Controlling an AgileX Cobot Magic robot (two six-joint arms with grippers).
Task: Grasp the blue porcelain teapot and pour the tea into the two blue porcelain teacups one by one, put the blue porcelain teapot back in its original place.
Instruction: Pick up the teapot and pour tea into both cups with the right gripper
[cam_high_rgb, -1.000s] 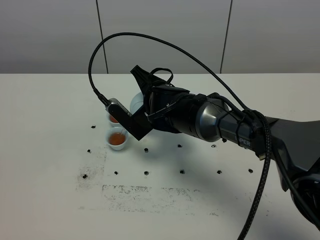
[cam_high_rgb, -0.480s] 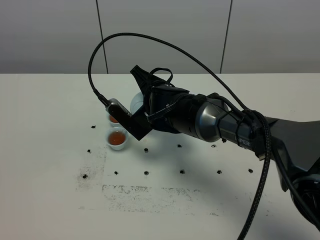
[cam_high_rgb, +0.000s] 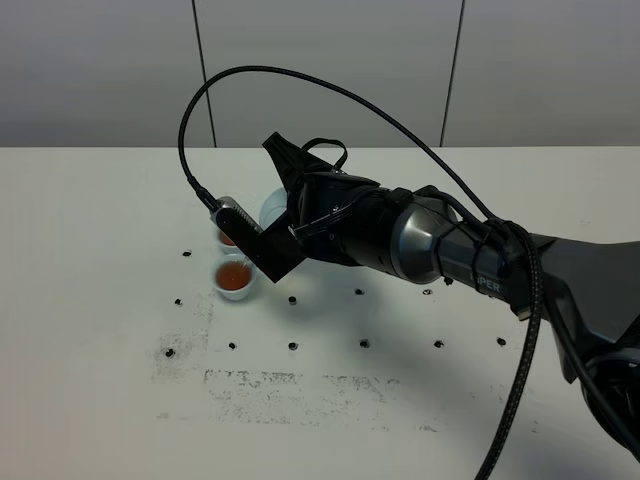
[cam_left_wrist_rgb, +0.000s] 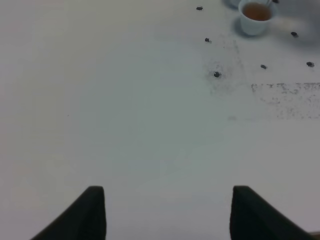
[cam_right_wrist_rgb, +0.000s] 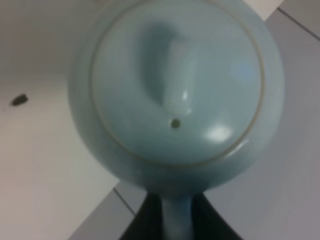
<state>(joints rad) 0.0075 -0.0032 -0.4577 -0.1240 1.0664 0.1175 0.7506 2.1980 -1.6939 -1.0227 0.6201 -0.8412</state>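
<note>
The blue porcelain teapot fills the right wrist view, lid and knob facing the camera. My right gripper is shut on its loop handle. In the high view only a pale sliver of the teapot shows behind my right gripper, which holds it above the table just right of the cups. The two blue porcelain teacups both hold reddish tea: the near one in full view, the far one partly hidden by the wrist camera mount. My left gripper is open and empty over bare table, far from the near cup.
The white table carries rows of small black dots and a grey smudged patch toward its front. A thick black cable loops above the right arm. A grey panelled wall stands behind the table.
Almost nothing. The right gripper with the teapot has shifted only very slightly; both cups stand where they were.
</note>
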